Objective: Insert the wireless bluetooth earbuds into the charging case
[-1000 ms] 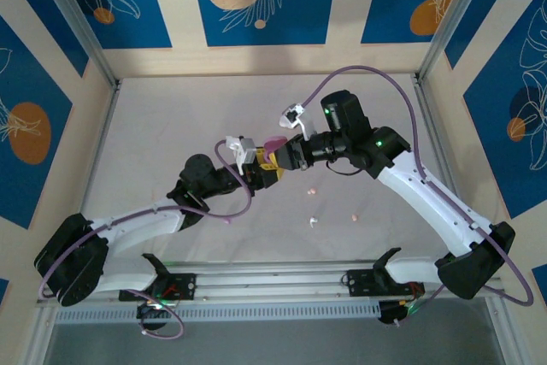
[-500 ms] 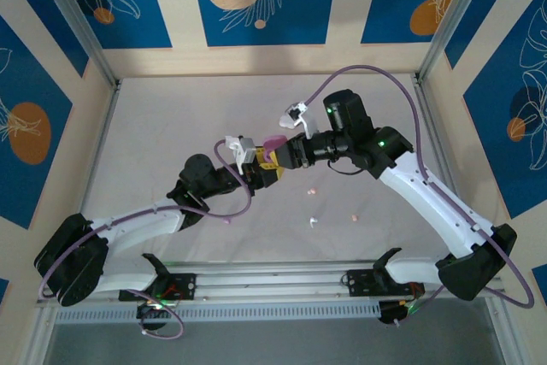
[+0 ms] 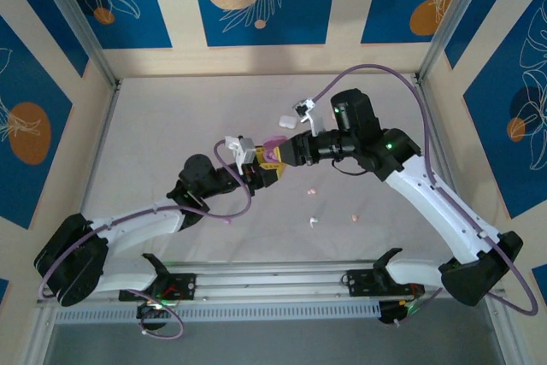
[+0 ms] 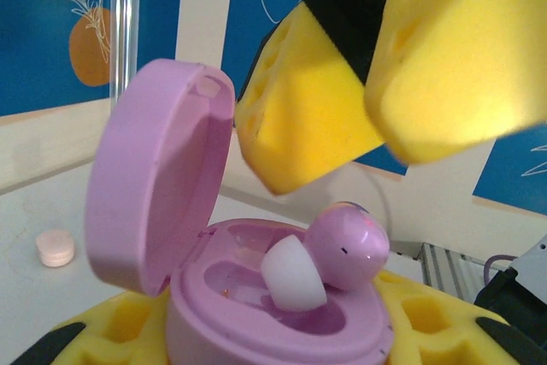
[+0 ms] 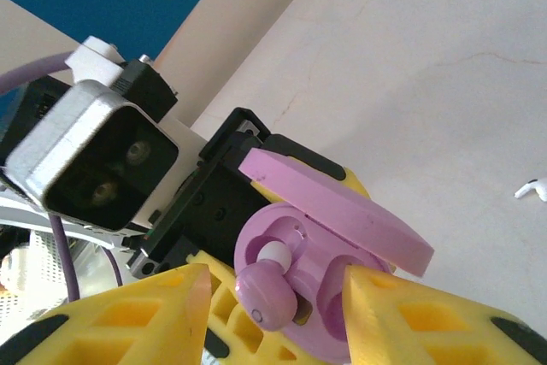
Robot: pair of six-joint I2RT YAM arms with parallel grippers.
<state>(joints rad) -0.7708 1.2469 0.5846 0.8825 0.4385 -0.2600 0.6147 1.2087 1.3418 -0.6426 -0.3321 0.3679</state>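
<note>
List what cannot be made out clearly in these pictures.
- Top view: loose earbuds, too small to tell their shape.
- Right wrist view: white earbud, cut by the right edge.
- Left wrist view: peach piece, blurred; purple case base, cut by the bottom edge.

Purple case (image 3: 272, 150): one, lid up.
White case (image 3: 285, 122): one, on the bench (image 3: 171, 143); too small in the top view to be sure of.
Purple buds (image 4: 346, 245): two, one lying in the purple case, one loose on the bench.
Pink buds: two loose on the bench, a pink bud (image 3: 312, 188) and a second pink bud (image 3: 353, 215).
White bud (image 3: 314, 221): one, loose.
Buds in all: five.
My fingers (image 5: 128, 314): four, yellow, two to each arm.
</note>
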